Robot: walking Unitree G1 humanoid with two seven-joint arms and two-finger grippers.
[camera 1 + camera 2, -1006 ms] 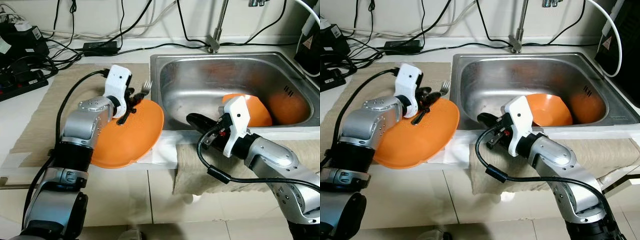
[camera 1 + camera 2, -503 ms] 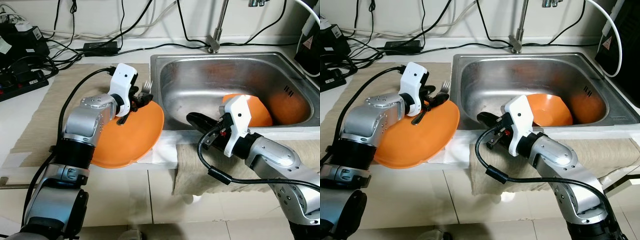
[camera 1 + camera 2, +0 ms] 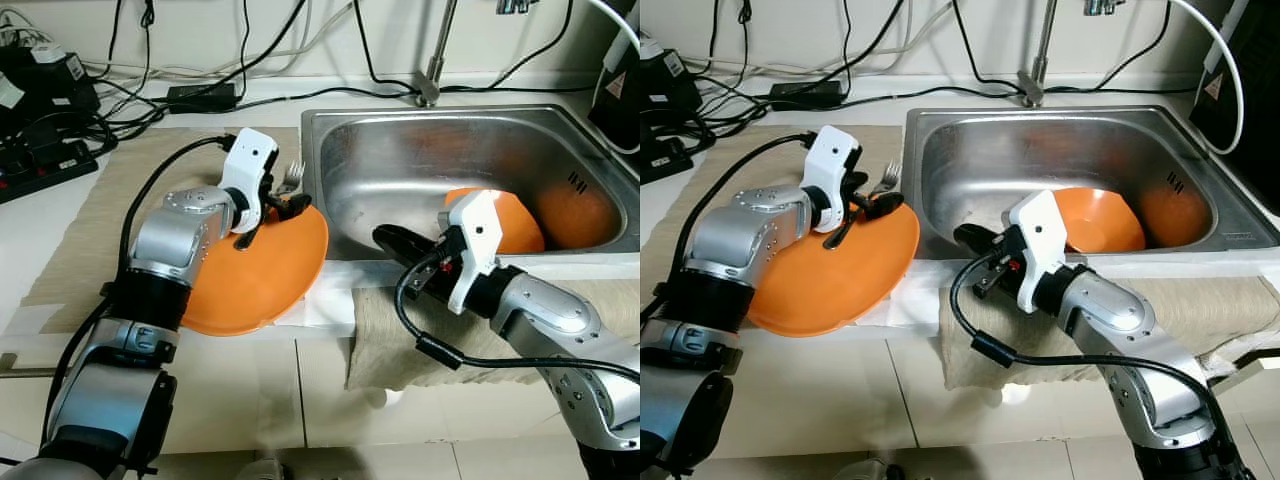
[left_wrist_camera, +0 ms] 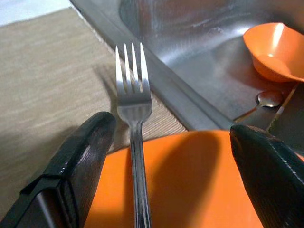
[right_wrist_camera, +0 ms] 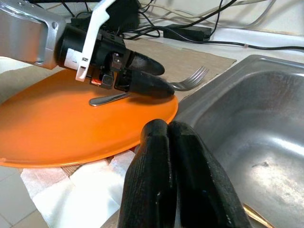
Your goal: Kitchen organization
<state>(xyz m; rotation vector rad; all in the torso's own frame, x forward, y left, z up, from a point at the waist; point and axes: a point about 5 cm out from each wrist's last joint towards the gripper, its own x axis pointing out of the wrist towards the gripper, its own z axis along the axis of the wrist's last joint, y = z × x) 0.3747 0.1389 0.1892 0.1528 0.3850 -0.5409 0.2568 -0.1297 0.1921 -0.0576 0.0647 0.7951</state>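
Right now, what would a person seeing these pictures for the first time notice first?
Probably the big orange plate on the counter left of the sink, with a fork lying across its far edge. The left gripper hovers open over that fork. Next, the orange bowl down in the sink, and the right gripper, shut, at the sink's front rim.

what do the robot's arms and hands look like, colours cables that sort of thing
Both arms are silver metal with black joint sections. Each wrist has a white plastic housing, and a black cable loops loosely outside each arm. The left hand and the right hand each have two long, glossy black fingers with rounded tips. Small red parts show inside the right wrist housing.
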